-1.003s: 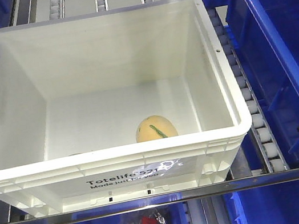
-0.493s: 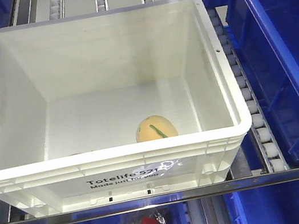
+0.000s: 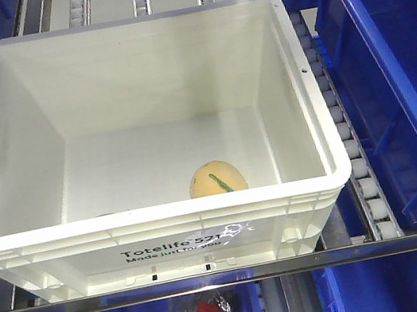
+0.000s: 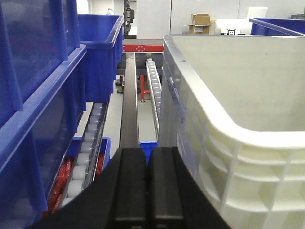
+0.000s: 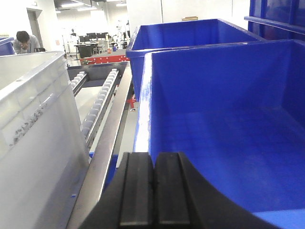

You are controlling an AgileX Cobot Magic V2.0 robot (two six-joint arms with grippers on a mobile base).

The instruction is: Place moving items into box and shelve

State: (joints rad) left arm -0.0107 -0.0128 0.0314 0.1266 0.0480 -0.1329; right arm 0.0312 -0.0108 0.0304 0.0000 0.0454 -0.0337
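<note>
1. White plastic box (image 3: pixel 166 236) sits on the roller rack (image 3: pixel 354 171), its printed front wall against the steel front bar (image 3: pixel 230 276). Long axis runs side to side across the front view; the short axis points up the rollers, into the rack.

2. One moving item, a pale orange ball with a green stripe (image 3: pixel 217 179), lies on the box floor near the front wall, a little right of centre. A second item may sit by the front-left rim, but too little shows to tell.

3. Left gripper (image 4: pixel 147 183): both black pads pressed flat together, nothing between them. It sits low, at the box's left outer wall (image 4: pixel 228 143), looking along the gap between that wall and the blue bins (image 4: pixel 43 95).

4. Right gripper (image 5: pixel 154 188): pads likewise clamped together and empty. The box's right wall (image 5: pixel 33 119) lies to its left, a large blue bin (image 5: pixel 214 119) to its right, and a roller rail (image 5: pixel 97 107) between.

5. Key relation: the box lies between the two arms, one at each short end, at about equal reach. Neither gripper shows in the front view.

6. Judgement: with an item already inside, what remains looks like shelving, a push along the short axis, away from the bar. Uneven pressure from the two sides could skew the box against the neighbouring bins.
</note>
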